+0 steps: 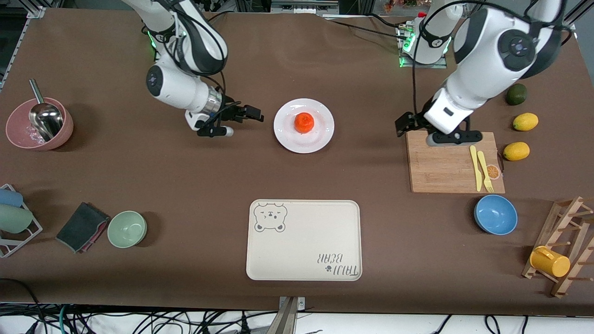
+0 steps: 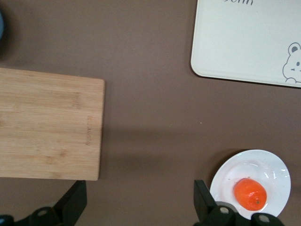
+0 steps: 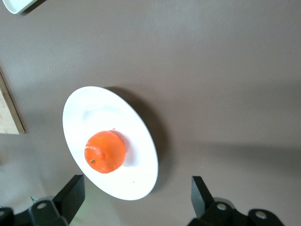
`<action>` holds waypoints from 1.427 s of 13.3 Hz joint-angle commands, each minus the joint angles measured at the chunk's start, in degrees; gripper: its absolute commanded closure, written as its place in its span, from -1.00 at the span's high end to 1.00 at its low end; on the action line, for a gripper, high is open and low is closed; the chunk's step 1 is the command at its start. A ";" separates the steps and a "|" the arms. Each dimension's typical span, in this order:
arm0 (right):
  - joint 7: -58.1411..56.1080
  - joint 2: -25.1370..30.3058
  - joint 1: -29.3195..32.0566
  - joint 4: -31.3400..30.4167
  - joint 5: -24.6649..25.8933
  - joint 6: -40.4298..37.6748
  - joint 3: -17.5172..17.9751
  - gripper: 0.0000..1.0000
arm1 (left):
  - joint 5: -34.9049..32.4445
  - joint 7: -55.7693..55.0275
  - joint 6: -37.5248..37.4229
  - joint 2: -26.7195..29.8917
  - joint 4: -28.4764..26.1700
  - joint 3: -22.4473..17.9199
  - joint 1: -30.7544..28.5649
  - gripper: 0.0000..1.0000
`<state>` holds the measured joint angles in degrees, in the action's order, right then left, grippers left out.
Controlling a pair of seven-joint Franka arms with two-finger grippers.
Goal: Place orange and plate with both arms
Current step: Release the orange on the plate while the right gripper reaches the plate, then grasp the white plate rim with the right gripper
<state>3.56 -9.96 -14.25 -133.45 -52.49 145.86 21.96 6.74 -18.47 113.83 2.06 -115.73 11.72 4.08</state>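
Front view, far left edge: pink bowl (image 1: 39, 124) with a metal scoop (image 1: 45, 116) resting in it, upper left of the frame. Lower left: wire rack (image 1: 16, 221) with pale cups, dark folded cloth (image 1: 82, 227), small green bowl (image 1: 127, 228).

Left of centre, upper half: right gripper (image 1: 248, 114) low over bare table, fingers spread wide, holding nothing, pointing toward the plate and just short of its rim.

Centre, upper half: white plate (image 1: 304, 125) flat on the brown table (image 1: 185, 176), orange (image 1: 304, 122) sitting in its middle. Same pair seen in both wrist views, fruit upright on the plate, nothing touching either.

Centre, lower half: cream tray (image 1: 304, 240) with a bear drawing, well apart from the plate and lower in frame.

Right of centre: left gripper (image 1: 408, 124) at the upper corner of the wooden cutting board (image 1: 452, 162), jaws wide apart and empty, well clear of the plate. Yellow knife (image 1: 475, 168) and yellow fork (image 1: 485, 171) lying side by side on the board.

Right side: dark green fruit (image 1: 516, 94) and two lemons (image 1: 525, 121) in a column near the board's edge. Blue bowl (image 1: 495, 214) below the board. Lower right corner: wooden rack (image 1: 568, 246) carrying a yellow cup (image 1: 549, 261).
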 commanded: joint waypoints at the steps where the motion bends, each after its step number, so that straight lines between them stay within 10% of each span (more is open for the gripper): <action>1: -1.53 -3.73 0.62 -0.15 -7.78 7.57 5.18 1.00 | -6.54 1.86 -4.91 4.44 0.23 -2.03 -0.47 1.00; 7: -20.85 -11.57 0.54 1.35 -26.50 10.59 6.43 1.00 | -6.83 11.52 -20.30 4.18 13.06 -9.08 -0.47 1.00; 19: -25.00 -20.10 -3.07 9.61 -27.32 11.20 6.26 0.91 | -6.39 10.91 -22.77 -5.74 24.93 -9.78 -2.05 1.00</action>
<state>-19.60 -29.38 -17.14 -124.86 -78.58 156.16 28.01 1.15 -8.07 92.55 0.04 -95.50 1.80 2.86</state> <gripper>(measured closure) 0.004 0.000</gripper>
